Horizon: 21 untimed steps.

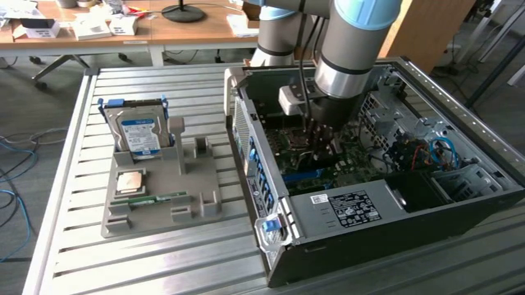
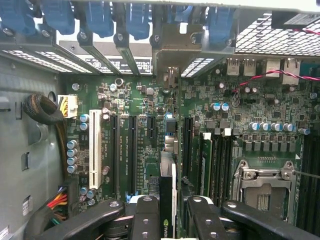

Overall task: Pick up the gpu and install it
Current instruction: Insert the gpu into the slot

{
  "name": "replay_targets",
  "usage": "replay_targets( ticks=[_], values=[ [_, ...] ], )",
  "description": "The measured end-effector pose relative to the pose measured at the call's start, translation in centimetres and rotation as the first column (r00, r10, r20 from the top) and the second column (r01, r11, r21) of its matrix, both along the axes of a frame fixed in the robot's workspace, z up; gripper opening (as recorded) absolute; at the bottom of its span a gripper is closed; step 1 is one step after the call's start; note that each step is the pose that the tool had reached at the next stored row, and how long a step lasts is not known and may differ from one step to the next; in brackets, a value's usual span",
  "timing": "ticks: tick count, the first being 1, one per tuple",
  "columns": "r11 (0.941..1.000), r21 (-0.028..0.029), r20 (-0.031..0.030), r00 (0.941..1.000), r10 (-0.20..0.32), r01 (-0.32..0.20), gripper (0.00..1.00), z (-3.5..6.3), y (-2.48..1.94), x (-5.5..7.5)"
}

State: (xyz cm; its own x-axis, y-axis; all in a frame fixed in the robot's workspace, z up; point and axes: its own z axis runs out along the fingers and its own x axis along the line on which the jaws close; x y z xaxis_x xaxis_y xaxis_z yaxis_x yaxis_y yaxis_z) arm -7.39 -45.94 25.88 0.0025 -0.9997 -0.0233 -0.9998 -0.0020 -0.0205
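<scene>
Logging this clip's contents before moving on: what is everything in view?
computer case: one, black and grey, open, on the table
motherboard: one, green, inside the computer case
tray: one, grey, exterior view's left of the case
hard drive: one, silver, blue label, upright in tray
square chip: one, silvery, in tray
memory stick: one, green, lying in tray
table: one, slatted grey metal
gpu: one, dark, edge-on above the motherboard
arm: one, grey and light blue, reaching into case
gripper: one, black, shut on the gpu
</scene>
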Motion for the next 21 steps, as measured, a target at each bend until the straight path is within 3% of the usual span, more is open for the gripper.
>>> replay_targets(
  ticks=[21],
  values=[
    [1.0, -0.0002, 0.0001, 1.0, 0.0, 0.0, 0.26, 0.0, 0.0, -0.3]
  ],
)
